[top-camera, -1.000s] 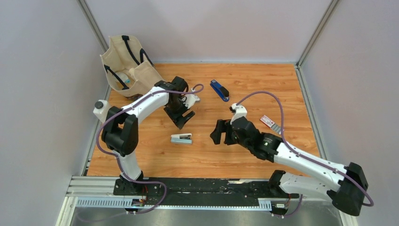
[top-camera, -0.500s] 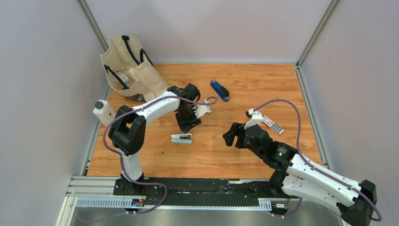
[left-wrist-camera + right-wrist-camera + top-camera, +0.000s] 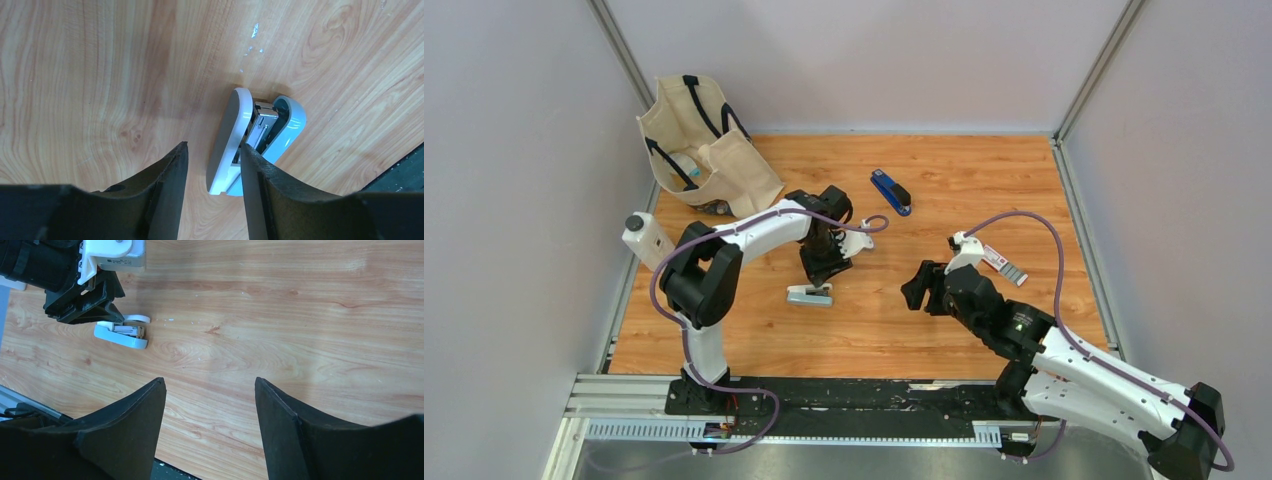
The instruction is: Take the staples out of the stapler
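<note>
I see the stapler [image 3: 227,135] lying on its side on the wooden table [image 3: 984,180], left of centre, with its two shells splayed apart. My left gripper [image 3: 212,150] is spread over it, one shell between the fingers; I cannot tell whether they touch. My right gripper [image 3: 210,382], also released, hovers well to the right.

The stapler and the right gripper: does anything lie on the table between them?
No. In the right wrist view, only bare wooden table stretches from the right gripper to the stapler. The top external view shows the same.
</note>
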You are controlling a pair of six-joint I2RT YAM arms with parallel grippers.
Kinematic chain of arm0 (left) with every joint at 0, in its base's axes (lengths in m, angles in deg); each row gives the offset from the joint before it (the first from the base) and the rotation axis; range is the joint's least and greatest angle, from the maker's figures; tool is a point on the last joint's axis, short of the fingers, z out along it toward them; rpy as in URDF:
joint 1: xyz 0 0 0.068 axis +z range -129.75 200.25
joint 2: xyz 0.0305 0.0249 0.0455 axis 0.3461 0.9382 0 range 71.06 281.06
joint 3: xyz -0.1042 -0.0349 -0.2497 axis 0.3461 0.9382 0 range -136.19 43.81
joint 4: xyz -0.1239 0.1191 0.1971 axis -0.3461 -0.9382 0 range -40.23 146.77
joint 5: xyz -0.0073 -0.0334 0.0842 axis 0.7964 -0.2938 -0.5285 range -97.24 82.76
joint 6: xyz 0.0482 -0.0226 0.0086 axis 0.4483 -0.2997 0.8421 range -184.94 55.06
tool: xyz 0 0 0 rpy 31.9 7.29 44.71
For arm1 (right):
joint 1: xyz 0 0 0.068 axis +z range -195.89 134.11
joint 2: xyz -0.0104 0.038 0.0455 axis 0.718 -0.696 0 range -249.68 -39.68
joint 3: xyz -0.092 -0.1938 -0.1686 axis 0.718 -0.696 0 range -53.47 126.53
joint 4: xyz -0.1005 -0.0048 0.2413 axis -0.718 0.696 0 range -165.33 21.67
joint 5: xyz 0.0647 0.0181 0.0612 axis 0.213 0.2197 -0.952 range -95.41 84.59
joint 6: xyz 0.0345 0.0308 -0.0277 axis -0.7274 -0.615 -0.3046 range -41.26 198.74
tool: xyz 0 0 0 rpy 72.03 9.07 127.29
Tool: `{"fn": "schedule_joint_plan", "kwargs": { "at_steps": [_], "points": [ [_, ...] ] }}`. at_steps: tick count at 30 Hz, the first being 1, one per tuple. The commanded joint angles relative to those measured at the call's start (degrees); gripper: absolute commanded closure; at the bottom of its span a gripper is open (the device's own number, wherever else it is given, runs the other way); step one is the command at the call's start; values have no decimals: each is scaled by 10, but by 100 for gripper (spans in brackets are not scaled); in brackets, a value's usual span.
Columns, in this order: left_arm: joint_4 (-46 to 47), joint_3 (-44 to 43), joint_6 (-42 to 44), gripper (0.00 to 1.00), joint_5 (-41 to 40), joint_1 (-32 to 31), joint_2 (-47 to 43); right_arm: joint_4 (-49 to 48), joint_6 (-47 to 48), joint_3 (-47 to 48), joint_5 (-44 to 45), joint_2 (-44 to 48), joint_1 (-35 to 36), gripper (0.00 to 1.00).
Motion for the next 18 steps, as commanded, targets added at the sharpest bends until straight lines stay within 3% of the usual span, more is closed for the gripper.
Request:
{"fn": "schedule_joint_plan", "kwargs": {
  "at_steps": [1,11,18],
  "points": [
    [22,6,12,49,3,-5,4,-7,-11,-5,16,6,-3,32],
    [28,29,28,53,-3,-18,3,-8,-17,-7,16,6,-3,36],
    [39,32,28,75,-11,-19,3,-18,-22,-9,7,2,-3,42]
  ]
}}
